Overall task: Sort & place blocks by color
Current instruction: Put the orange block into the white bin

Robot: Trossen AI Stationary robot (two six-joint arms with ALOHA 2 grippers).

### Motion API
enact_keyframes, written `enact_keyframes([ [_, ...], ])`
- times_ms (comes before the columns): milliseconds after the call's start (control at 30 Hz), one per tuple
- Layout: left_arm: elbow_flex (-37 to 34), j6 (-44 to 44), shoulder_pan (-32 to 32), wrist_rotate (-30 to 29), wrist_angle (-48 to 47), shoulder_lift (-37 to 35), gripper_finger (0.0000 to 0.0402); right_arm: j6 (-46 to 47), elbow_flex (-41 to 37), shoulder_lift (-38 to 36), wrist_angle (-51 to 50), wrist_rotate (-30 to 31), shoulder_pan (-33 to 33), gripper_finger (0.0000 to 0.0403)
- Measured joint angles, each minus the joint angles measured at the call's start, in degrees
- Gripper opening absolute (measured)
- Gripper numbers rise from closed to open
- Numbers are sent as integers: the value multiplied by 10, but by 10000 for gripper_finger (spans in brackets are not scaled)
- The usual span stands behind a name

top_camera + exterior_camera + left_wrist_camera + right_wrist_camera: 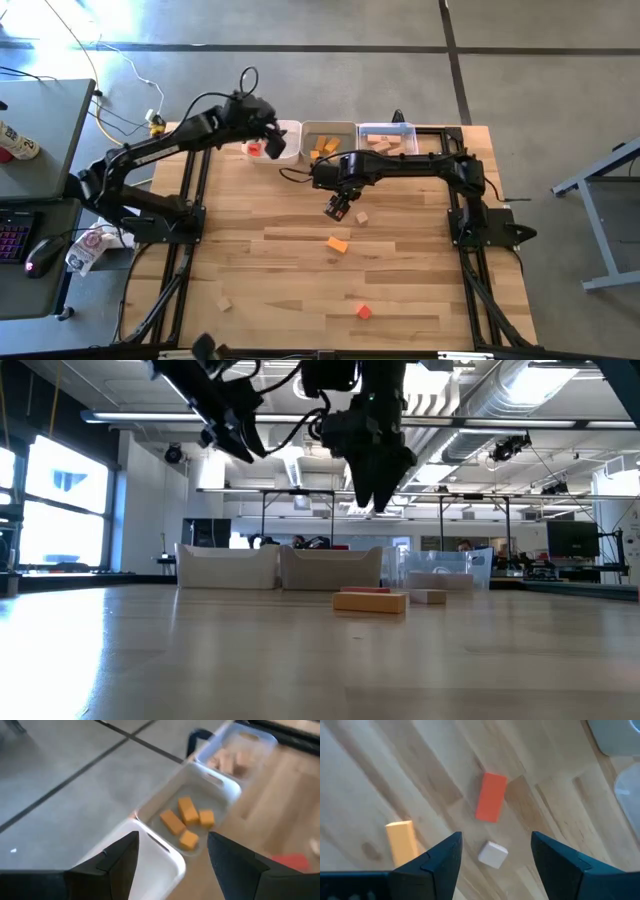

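While open, right pincer (492, 851) above pale block (493, 854)

three bins (329, 139) sit side by side along the bench's (250, 260) far edge; blocks (338, 244) lie scattered mid-bench and nearer the front; left tool (273, 146) probably over the leftmost bin; right tool (337, 207) above the middle.

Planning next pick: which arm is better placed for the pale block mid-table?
Right. The right gripper hangs open just beside the pale block; the left gripper is back over the bins.
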Motion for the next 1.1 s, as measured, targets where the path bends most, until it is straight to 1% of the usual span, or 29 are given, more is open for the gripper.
enact_keyframes([
  [133,0,-1,-26,0,-66,-24,222,-5,0,23,2,2,0,224],
  [267,0,-10,-55,0,-120,-29,223,-9,0,50,5,4,-1,224],
  [467,-47,-29,-91,-2,-124,-29,223,-10,0,79,14,3,-4,224],
  [600,-72,-48,-106,-35,-119,-29,223,-10,0,96,21,3,-5,224],
  [767,-74,-63,-111,-87,-127,-37,223,-10,0,126,28,3,-7,224],
  [867,-75,-70,-111,-107,-128,-49,223,-10,0,144,28,3,-9,224],
  [1100,-75,-72,-111,-120,-135,-88,223,-10,1,166,29,1,-15,223],
])
